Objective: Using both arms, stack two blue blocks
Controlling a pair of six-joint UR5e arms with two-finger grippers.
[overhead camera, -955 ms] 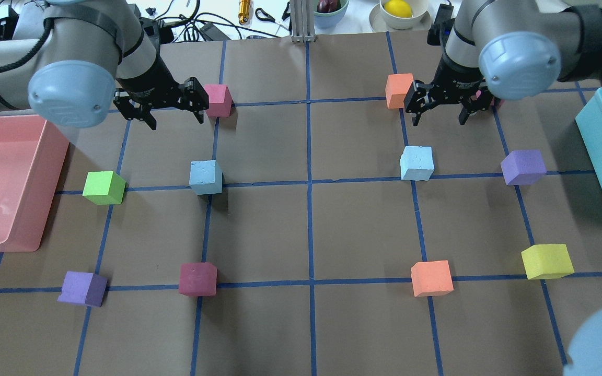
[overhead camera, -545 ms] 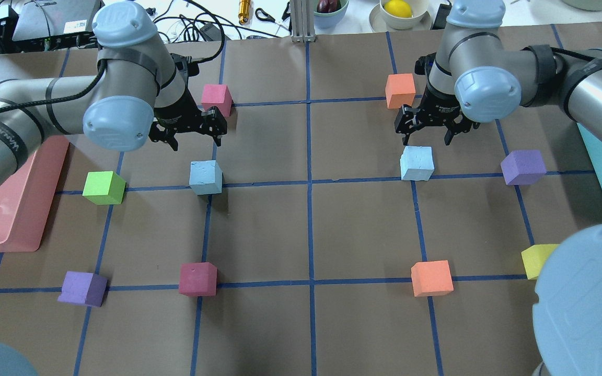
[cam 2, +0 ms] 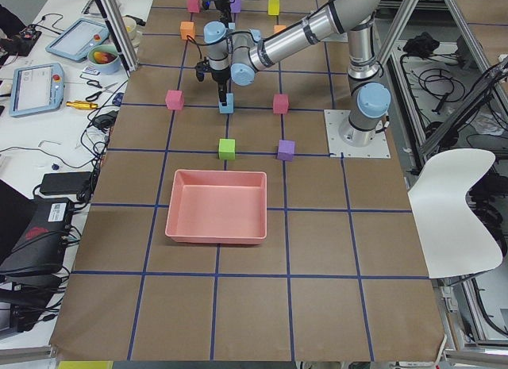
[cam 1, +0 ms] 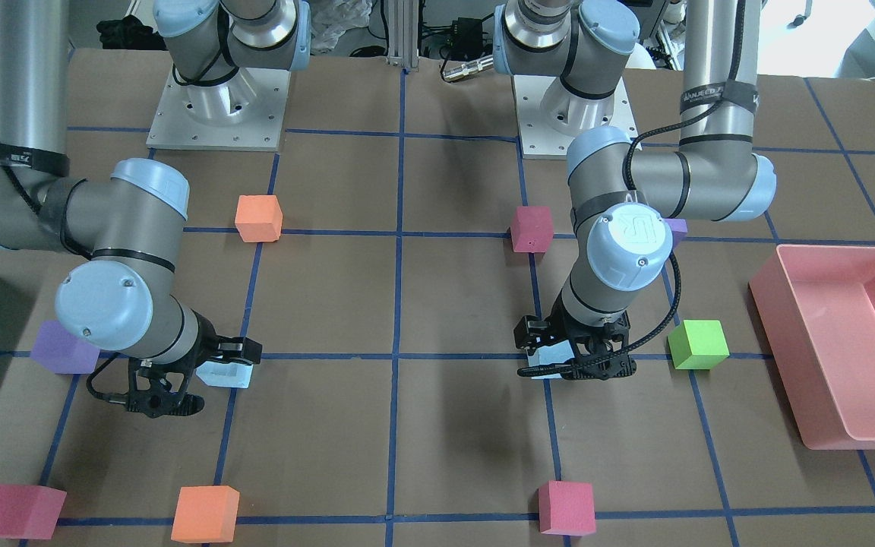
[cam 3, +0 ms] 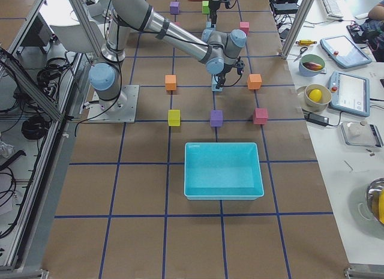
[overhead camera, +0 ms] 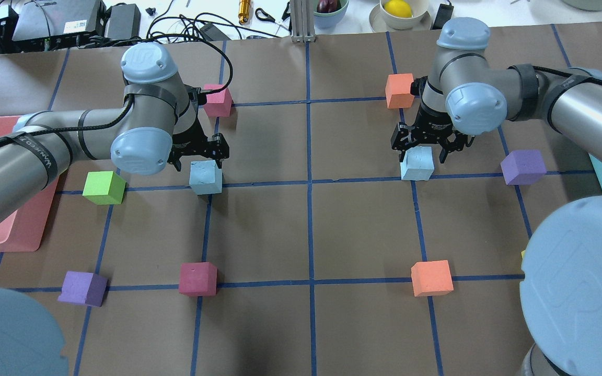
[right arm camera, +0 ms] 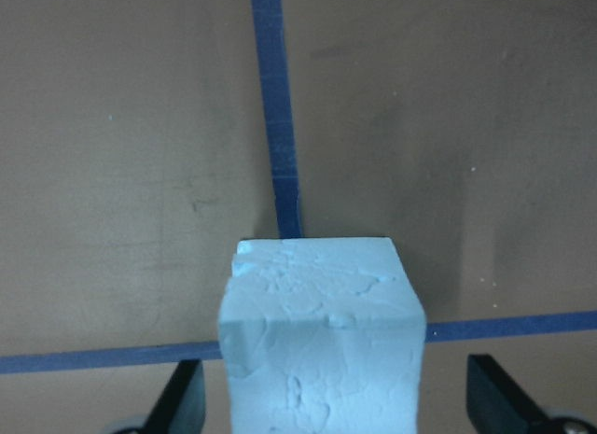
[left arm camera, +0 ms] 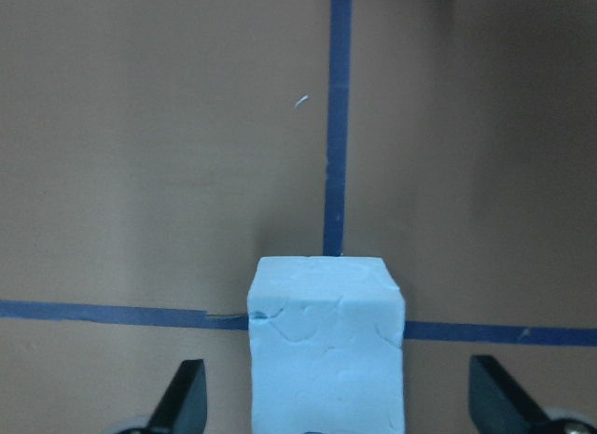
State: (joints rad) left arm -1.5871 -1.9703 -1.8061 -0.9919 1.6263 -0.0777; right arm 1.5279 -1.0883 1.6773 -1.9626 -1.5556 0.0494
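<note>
We held the left gripper (overhead camera: 200, 161) and right gripper (overhead camera: 421, 153) agape astride the left blue block (overhead camera: 206, 178) and right blue block (overhead camera: 417, 165), apparently not yet touching them, so closing squarely seemed the next need.

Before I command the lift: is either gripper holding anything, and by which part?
Nothing held. Left gripper straddles the left blue block, right gripper the right blue block; jaws open, gaps either side.

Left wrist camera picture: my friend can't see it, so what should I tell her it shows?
A pale blue block sits on brown paper where two blue tape lines cross. Two black fingers stand wide open, one on either side of it, not touching it.
</note>
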